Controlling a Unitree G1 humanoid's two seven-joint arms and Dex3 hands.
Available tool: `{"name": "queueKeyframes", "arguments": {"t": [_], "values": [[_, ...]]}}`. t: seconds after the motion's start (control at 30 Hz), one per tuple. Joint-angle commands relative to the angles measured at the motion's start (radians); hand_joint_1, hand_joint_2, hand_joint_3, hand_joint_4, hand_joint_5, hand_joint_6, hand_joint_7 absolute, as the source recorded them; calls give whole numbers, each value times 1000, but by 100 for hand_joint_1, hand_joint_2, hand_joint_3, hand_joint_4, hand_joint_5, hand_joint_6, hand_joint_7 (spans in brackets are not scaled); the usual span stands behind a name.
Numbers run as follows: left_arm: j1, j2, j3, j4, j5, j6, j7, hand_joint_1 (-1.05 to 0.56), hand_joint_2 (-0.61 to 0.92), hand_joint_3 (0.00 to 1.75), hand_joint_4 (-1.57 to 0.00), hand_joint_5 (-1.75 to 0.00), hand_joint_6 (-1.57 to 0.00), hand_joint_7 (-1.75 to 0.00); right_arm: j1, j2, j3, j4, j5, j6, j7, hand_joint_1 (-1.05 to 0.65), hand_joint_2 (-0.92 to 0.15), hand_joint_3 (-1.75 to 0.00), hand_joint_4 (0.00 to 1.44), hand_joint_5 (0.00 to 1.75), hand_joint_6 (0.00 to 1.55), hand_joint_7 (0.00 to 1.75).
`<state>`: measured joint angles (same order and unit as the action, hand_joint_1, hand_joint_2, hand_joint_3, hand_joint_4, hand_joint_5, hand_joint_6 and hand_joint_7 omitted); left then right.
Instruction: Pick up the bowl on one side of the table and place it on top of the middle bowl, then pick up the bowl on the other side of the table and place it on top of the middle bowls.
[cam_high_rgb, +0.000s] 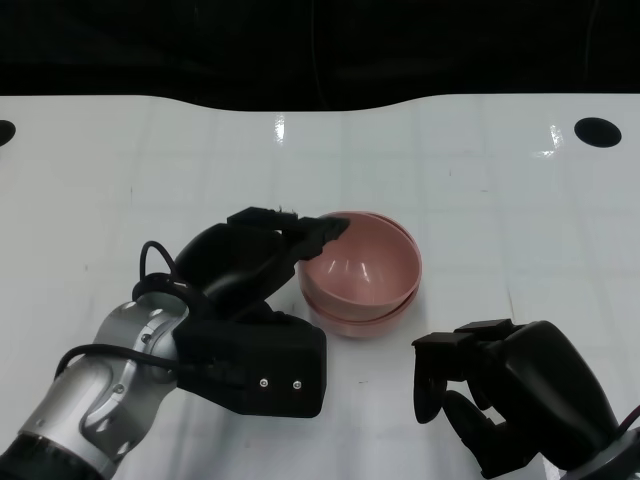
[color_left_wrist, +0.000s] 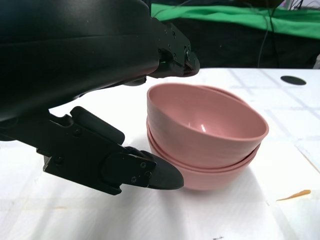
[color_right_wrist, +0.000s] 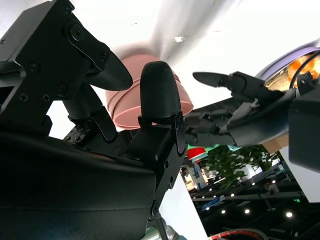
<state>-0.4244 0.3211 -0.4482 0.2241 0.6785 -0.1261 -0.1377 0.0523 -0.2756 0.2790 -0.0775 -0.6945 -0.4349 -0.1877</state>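
Pink stack (cam_high_rgb: 365, 312) dead centre on the table (cam_high_rgb: 150, 170), top bowl (cam_high_rgb: 355, 265) nested in but sitting a bit tilted, higher toward 9 o'clock. Looks like three bowls going by the rims in the left wrist view, though hard to swear to.

Left hand (cam_high_rgb: 250, 275) at the stack's 9 o'clock, fingers (color_left_wrist: 175, 50) hanging over the top rim with a visible gap, thumb (color_left_wrist: 145, 172) low down against the bottom bowl's side. Reads as released, straddling the rim, not clamping anything. Right hand (cam_high_rgb: 500, 385) parked at 5 o'clock, well apart from the bowls, loosely half-curled and empty.

So, probably the letting-go part of a placement. Tips for doing that cleanly:

- Spread the fingers a touch more before moving, so nothing hooks the rim.
- Back out toward 8 o'clock, low and straight, thumb off first, since a drag there could slide the whole stack.
- No lifting while over the rim; could tip that tilted bowl right out.
- Worth checking the top bowl settles level once clear.
- Keep the right hand where it sits, out of the way.
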Motion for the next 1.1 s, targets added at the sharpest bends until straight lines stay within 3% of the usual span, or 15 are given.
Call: {"name": "queueKeyframes", "arguments": {"t": [0.03,0.2,0.33,0.43,0.47,0.53,0.67,0.73,0.77,0.87,0.9,0.97,1.0,1.1], "values": [[42,44,32,-72,-4,10,-24,-70,92,29,-1,-13,-11,-2,4,-3,-2,14,17,-11,-6,-9,-11,-160,100,175,93,141],[177,77,110,-220,-63,6,-14,-61,92,31,-9,-21,-20,-5,18,-4,-4,-11,4,7,2,-9,-11,-161,100,175,93,142],[330,22,202,-318,-159,-39,84,-51,92,25,-23,-31,-33,-9,22,-6,-9,-4,7,-6,-14,-6,-10,-162,103,175,95,145],[422,-21,247,-397,-193,-35,129,-43,92,27,-27,-56,-44,-8,22,-10,-12,6,17,-18,-18,-5,-10,-164,104,175,95,147],[444,-29,256,-417,-196,-43,141,-37,92,27,-29,-76,-51,-8,22,-12,-13,10,21,-22,-18,-6,-10,-165,103,175,94,148],[517,-54,282,-483,-227,-44,153,-33,92,26,-29,-97,-56,-10,24,-14,-16,11,29,-27,-14,-5,-10,-166,104,175,94,148],[645,-84,327,-550,-282,-74,171,-29,92,29,-30,-125,-66,-17,24,-19,-18,0,29,-18,1,-6,-9,-168,103,175,93,148],[688,-90,346,-551,-303,-111,179,-26,92,29,-32,-132,-63,-35,25,-17,-19,4,31,-21,-1,-6,-8,-168,103,175,93,148],[701,-92,353,-550,-310,-122,180,-25,92,28,-33,-132,-55,-57,25,-17,-20,6,33,-22,-2,-6,-8,-168,103,175,93,147],[749,-94,382,-566,-393,-112,137,-21,91,30,-48,-126,-59,-77,23,-20,-25,10,36,-23,-2,-6,-8,-168,103,175,93,147],[760,-92,391,-567,-426,-107,122,-19,86,40,-58,-122,-68,-77,21,-21,-27,13,37,-24,-3,-6,-8,-168,103,175,93,147],[775,-94,405,-562,-500,-104,91,-12,64,84,-75,-122,-83,-77,19,-24,-32,18,43,-27,-2,-5,-8,-167,102,175,93,146],[777,-98,411,-550,-536,-109,79,-10,60,96,-80,-123,-88,-78,18,-26,-35,21,46,-28,-1,-5,-8,-166,102,175,94,146],[770,-135,421,-507,-614,-128,73,-10,56,109,-88,-137,-94,-92,19,-29,-42,26,52,-31,4,-5,-9,-165,101,175,94,145]]}}
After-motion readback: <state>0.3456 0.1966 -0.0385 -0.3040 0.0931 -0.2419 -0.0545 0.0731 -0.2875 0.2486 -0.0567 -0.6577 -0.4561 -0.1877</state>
